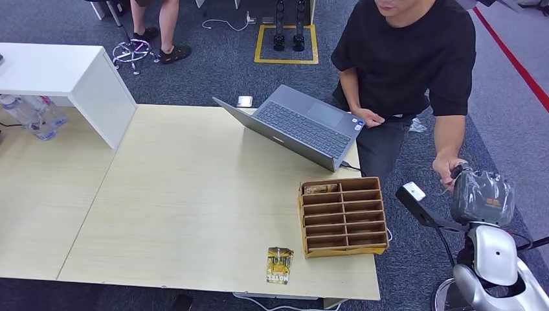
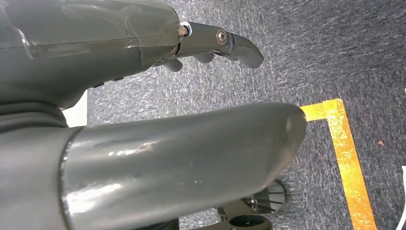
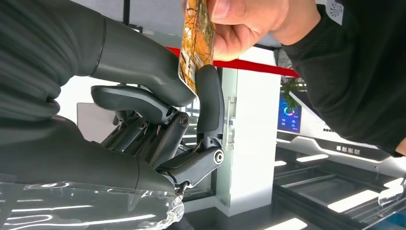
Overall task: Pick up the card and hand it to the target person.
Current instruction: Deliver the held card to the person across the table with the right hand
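A yellow patterned card (image 3: 196,43) is pinched between the thumb (image 3: 139,62) and a dark finger (image 3: 209,96) of my right hand (image 3: 158,110). A person's hand (image 3: 249,24) grips the same card at its other end. In the head view my right hand (image 1: 482,197) is raised off the table's right side. It is close to the lowered hand (image 1: 448,170) of the person in a black shirt (image 1: 408,58). My left hand (image 2: 158,143) hangs over grey carpet with its fingers (image 2: 215,43) stretched out, holding nothing.
On the wooden table (image 1: 194,194) stand an open laptop (image 1: 304,126) and a wooden slotted card box (image 1: 343,217). Another card (image 1: 280,264) lies near the front edge. A white box (image 1: 71,78) and bottles (image 1: 32,116) sit at the left. Yellow tape (image 2: 344,158) marks the carpet.
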`<state>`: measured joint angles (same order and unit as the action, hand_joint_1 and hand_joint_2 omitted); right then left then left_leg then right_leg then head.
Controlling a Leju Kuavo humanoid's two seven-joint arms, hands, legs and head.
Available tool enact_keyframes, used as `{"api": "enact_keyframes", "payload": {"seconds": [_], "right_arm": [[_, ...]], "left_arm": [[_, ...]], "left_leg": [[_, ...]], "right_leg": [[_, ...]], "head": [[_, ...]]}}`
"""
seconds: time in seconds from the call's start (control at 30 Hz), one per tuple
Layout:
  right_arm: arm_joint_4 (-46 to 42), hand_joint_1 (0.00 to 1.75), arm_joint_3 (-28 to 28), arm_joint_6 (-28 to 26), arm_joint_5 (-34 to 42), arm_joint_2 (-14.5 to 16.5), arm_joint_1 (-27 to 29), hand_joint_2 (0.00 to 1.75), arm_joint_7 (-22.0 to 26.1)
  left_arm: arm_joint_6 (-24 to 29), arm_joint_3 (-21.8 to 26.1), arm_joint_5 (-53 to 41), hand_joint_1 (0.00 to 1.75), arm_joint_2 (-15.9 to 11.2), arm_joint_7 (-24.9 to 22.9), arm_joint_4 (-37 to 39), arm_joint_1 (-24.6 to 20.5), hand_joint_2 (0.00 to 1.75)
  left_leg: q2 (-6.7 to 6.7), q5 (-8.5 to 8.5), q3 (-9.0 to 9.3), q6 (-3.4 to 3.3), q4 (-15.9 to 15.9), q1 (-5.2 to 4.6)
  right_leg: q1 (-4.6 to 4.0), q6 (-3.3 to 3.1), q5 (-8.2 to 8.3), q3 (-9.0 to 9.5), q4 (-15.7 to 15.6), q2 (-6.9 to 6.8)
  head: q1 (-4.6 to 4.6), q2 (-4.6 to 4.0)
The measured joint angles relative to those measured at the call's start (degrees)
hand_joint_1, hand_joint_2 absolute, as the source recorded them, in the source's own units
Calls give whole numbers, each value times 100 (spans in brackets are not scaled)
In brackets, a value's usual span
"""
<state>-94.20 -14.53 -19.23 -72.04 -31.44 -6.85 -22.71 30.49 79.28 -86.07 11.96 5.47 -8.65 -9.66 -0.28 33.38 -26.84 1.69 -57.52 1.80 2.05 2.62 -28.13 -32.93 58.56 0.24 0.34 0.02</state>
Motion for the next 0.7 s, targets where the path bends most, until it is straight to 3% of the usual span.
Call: {"api": "enact_keyframes", "payload": {"seconds": [0.07,0.1,0.7], "right_arm": [[34,9,0,1,2,8,5,175,-8],[46,0,0,4,3,13,9,175,-11],[178,0,-49,106,0,45,67,175,-160]], "left_arm": [[0,-13,0,0,-1,1,0,0,0],[0,-20,0,0,-1,1,0,0,0],[2,-88,0,0,-2,-26,0,1,0]], "left_leg": [[0,0,0,0,0,0],[0,0,0,0,0,0],[0,0,1,0,0,0]], "right_leg": [[0,0,0,0,0,0],[0,0,0,-1,0,0],[0,0,0,0,0,1]], "head": [[0,0],[-1,0],[0,0]]}}
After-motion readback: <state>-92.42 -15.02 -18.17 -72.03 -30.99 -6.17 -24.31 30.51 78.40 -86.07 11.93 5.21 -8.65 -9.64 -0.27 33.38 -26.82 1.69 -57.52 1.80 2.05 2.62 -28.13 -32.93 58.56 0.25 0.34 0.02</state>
